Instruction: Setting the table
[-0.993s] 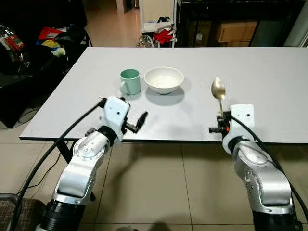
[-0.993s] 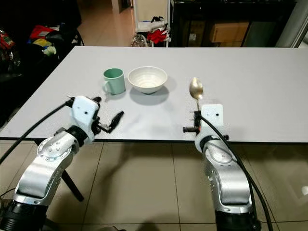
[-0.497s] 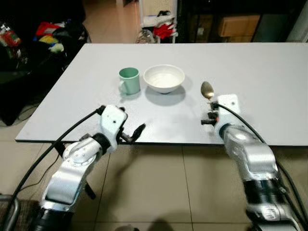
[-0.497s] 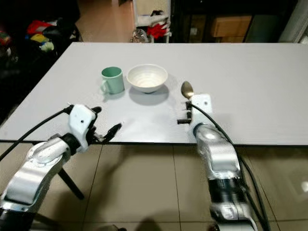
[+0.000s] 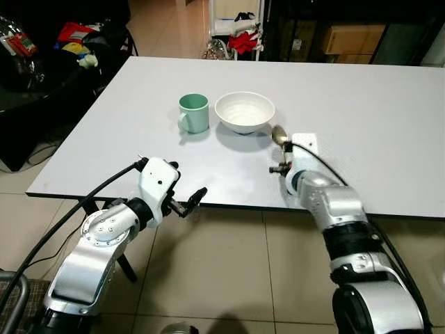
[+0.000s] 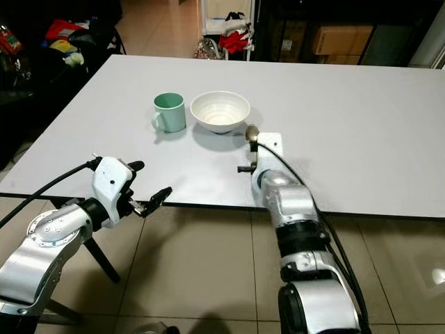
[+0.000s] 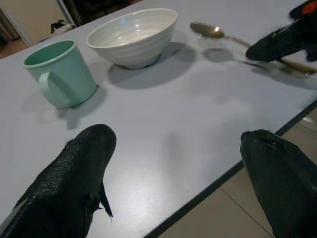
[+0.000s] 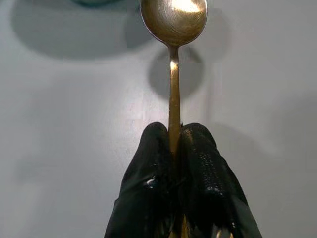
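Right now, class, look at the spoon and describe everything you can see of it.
The spoon is gold-coloured and looks like shiny metal, with an oval bowl and a thin straight handle. The right gripper pinches the handle between its two black fingers, bowl pointing away from the wrist. It is held just right of the white bowl above the grey table, its shadow close beneath. It does not touch the table.

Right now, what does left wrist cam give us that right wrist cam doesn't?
Left wrist view: the green mug and white bowl side by side on the grey table, the table's near edge and floor tiles, and the left gripper open, its fingers wide apart over that edge.

Right wrist view: the right gripper shut on the handle, close up, pads pinching it.

Both: the gold spoon above the table, with its shadow.
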### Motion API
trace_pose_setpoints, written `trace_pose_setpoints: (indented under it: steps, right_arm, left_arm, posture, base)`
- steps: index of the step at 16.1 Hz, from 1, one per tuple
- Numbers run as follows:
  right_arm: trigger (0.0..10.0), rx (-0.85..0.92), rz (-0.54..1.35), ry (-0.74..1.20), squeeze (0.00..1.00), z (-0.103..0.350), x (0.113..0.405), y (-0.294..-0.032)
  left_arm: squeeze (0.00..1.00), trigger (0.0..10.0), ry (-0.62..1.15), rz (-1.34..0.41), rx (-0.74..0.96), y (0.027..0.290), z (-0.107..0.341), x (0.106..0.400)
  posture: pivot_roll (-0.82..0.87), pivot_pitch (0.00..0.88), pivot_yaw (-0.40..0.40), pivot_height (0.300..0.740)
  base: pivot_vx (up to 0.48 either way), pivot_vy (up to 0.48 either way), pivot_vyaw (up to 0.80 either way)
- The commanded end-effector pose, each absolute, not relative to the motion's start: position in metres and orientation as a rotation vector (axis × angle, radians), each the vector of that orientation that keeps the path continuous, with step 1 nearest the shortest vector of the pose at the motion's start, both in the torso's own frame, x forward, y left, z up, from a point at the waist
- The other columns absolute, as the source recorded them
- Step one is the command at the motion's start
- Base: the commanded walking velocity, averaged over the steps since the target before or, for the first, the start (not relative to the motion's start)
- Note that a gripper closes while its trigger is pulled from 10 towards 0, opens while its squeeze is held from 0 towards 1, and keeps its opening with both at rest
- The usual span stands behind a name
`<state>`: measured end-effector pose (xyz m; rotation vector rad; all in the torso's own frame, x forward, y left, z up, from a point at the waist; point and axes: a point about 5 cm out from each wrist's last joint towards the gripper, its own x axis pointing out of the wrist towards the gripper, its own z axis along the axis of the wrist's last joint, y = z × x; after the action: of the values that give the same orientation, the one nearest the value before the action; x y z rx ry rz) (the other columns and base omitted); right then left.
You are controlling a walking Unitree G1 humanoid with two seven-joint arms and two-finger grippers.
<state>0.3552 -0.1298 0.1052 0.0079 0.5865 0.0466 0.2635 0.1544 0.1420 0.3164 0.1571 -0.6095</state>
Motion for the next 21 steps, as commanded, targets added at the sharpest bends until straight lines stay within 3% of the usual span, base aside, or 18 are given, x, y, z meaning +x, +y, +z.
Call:
trace_pose_setpoints:
  steps: [1,12,13,14,15,16,21]
  right_arm:
    - [10.0,0.017,0.03,0.561,0.0,0.111,0.361,-0.128]
    - [10.0,0.014,0.002,0.657,0.0,0.091,0.369,-0.127]
    - [10.0,0.032,-0.002,0.657,0.25,0.091,0.37,-0.126]
    - [10.0,0.035,-0.004,0.656,0.42,0.091,0.37,-0.126]
    - [10.0,0.035,-0.005,0.655,0.42,0.091,0.371,-0.126]
    - [10.0,0.036,-0.007,0.656,0.76,0.09,0.371,-0.126]
    - [10.0,0.038,-0.005,0.645,0.79,0.09,0.372,-0.121]
  left_arm:
    - [0.0,10.0,0.166,-0.638,0.315,0.152,0.142,0.26]
    - [0.0,10.0,0.176,-0.658,0.31,0.15,0.143,0.253]
    - [0.0,10.0,0.175,-0.656,0.31,0.151,0.144,0.253]
    - [0.0,10.0,0.174,-0.655,0.312,0.151,0.144,0.253]
    - [0.0,10.0,0.174,-0.655,0.313,0.151,0.144,0.253]
    - [0.0,10.0,0.175,-0.654,0.313,0.151,0.144,0.254]
    - [0.0,10.0,0.174,-0.647,0.322,0.151,0.145,0.258]
  posture:
    - [0.07,0.0,0.002,0.74]
    - [0.08,0.0,-0.004,0.74]
    - [0.08,0.0,-0.001,0.74]
    - [0.08,0.0,-0.001,0.74]
    - [0.08,0.0,-0.001,0.74]
    - [0.08,0.0,0.001,0.74]
    - [0.08,0.0,0.005,0.74]
  base:
    - [0.0,0.0,0.0]
    - [0.0,0.0,0.0]
    - [0.0,0.0,0.0]
    - [0.0,0.0,0.0]
    - [0.0,0.0,0.0]
    - [0.0,0.0,0.0]
    - [0.0,0.0,0.0]
